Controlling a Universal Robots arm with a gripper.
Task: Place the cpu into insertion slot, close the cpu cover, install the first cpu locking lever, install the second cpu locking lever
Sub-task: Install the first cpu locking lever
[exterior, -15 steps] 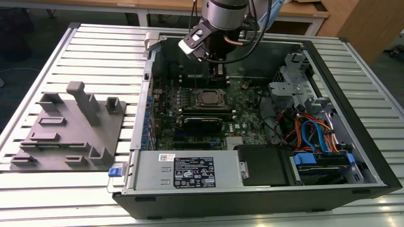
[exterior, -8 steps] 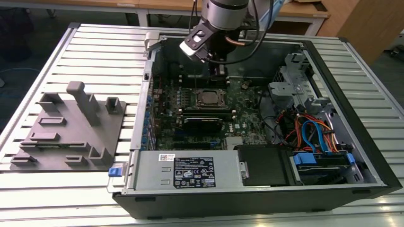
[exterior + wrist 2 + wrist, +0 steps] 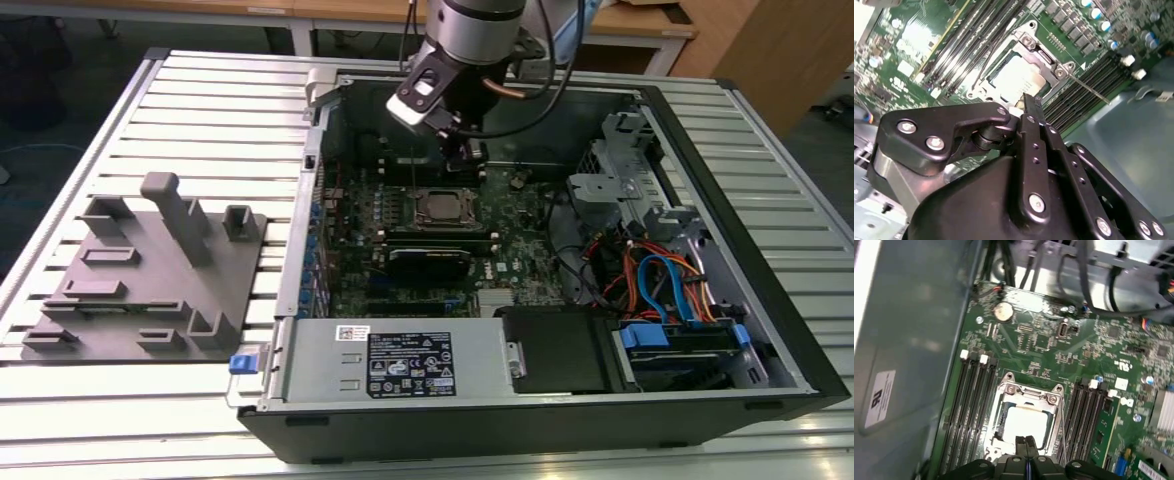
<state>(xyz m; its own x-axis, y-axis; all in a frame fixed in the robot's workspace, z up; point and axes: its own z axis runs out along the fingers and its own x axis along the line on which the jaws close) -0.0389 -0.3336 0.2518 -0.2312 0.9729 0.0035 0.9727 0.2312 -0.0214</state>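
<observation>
Pincer: the gripper (image 3: 1031,102) has its two black fingers squeezed together with nothing between them. It hangs just above the edge of the cpu cover (image 3: 1029,390).
Cpu: the cpu (image 3: 1026,424) lies flat in the insertion slot (image 3: 1002,416), shiny side up.
Cover: the silver frame is down flat around the cpu, and the cpu shows through its hole.
Levers: one thin wire lever (image 3: 1090,91) sticks out from a corner of the cover, over the long black memory slots (image 3: 1094,75). The other wire lever (image 3: 990,55) runs along the far side. I cannot tell if they are hooked down.
Board: the green motherboard (image 3: 400,250) sits inside the open computer case (image 3: 747,250).
Grey stand: the grey stand (image 3: 134,280) rests on the slatted table (image 3: 200,90), at the exterior view's left, well apart from the gripper.
</observation>
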